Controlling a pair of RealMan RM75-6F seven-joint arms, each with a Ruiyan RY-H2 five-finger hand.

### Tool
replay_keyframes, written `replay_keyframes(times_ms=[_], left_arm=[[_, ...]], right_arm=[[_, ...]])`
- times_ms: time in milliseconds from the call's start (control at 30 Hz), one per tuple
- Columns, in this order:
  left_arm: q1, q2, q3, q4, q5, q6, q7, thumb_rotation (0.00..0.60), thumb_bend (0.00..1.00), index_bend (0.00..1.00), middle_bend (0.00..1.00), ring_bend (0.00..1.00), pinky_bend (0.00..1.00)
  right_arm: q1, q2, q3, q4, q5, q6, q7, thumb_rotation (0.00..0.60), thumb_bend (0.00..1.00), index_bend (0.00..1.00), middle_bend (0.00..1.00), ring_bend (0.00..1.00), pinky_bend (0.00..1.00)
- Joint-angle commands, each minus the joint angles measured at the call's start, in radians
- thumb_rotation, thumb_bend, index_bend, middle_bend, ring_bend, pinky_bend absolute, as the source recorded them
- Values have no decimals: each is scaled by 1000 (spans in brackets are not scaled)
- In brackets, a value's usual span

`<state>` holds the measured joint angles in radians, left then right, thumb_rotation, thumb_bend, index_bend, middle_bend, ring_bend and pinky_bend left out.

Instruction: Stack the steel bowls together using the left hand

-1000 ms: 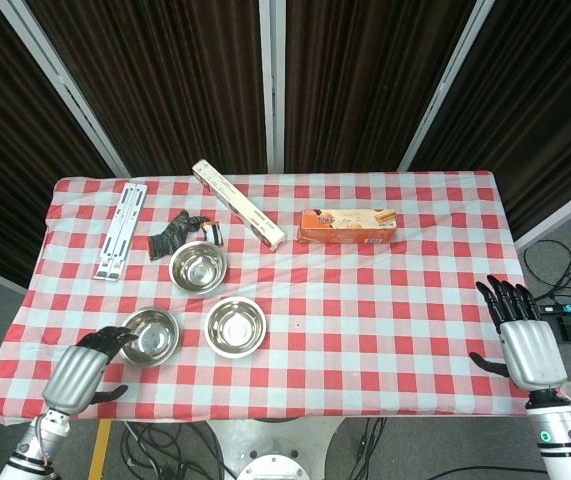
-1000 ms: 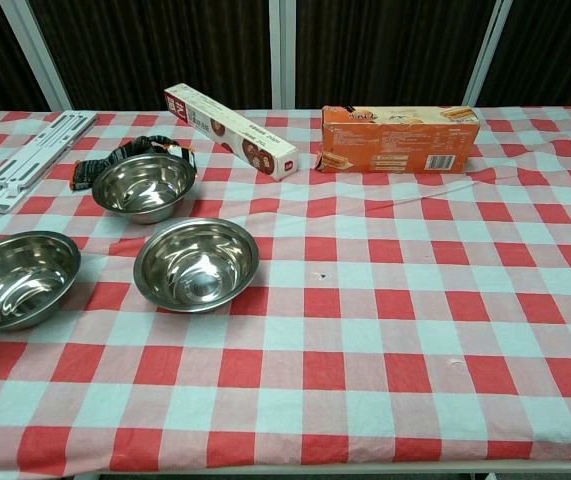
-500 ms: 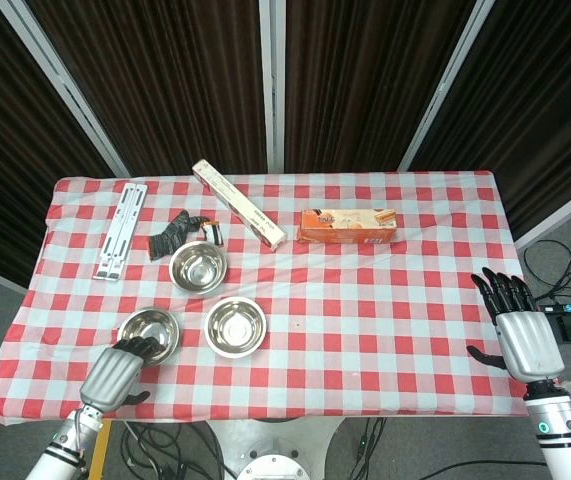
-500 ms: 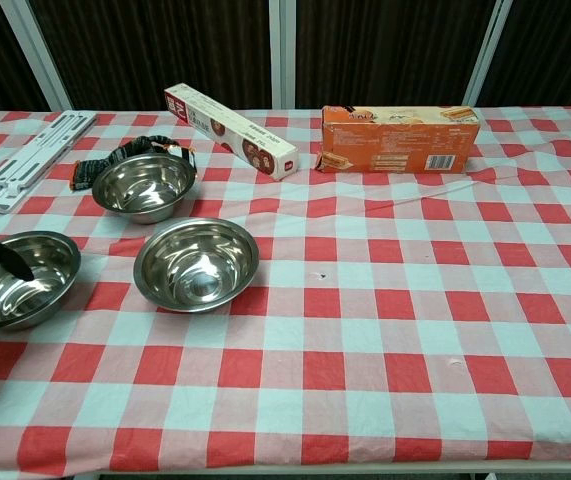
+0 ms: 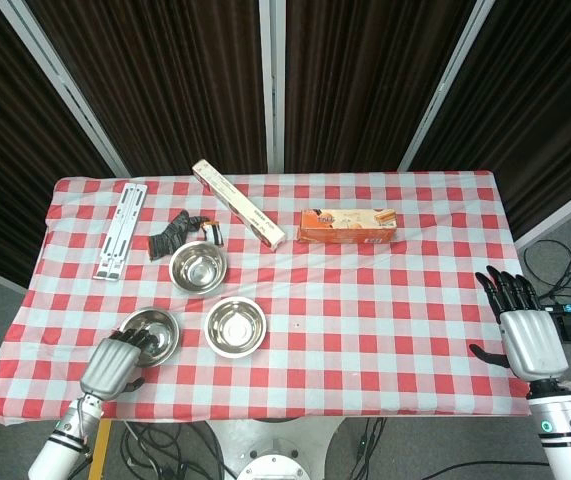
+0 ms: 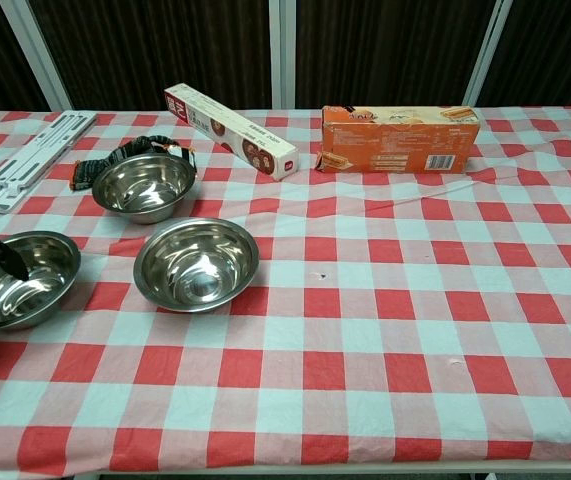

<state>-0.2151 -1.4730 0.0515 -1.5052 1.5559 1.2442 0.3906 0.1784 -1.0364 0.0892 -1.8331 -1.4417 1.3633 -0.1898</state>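
Head view puts your left hand (image 5: 115,362) reaching into the near-left bowl (image 5: 152,334), grip unconfirmed. Your right hand (image 5: 521,330) idles, fingers spread. Next, close on that rim, then lift toward the middle bowl (image 5: 234,327).

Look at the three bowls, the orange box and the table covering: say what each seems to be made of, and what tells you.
Three bowls: polished metal, probably steel, since they mirror light and the checks.
Orange box: printed cardboard, judging by its flat faces and sharp folded edges.
Table covering: thin red-and-white checked sheet; its creases suggest cloth or soft plastic, which one is unclear.
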Motion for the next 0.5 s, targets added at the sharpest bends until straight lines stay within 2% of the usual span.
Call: replay_keyframes(times_ms=[33,233,500], left_arm=[[-9,-24,1,35,13,3,13,600,158,392,415,348,435],[-32,-51,-2,85,12,-23,29,600,186,420,441,364,451],[-53,-83,-6,128,3,-43,27,600,227,476,494,438,536]], right_arm=[[-2,2,2,2,5,3,8,600,24,0,0,0,0],[-3,6,2,11,13,0,22,600,23,0,0,0,0],[-8,9,-6,27,11,0,44,600,24,0,0,0,0]])
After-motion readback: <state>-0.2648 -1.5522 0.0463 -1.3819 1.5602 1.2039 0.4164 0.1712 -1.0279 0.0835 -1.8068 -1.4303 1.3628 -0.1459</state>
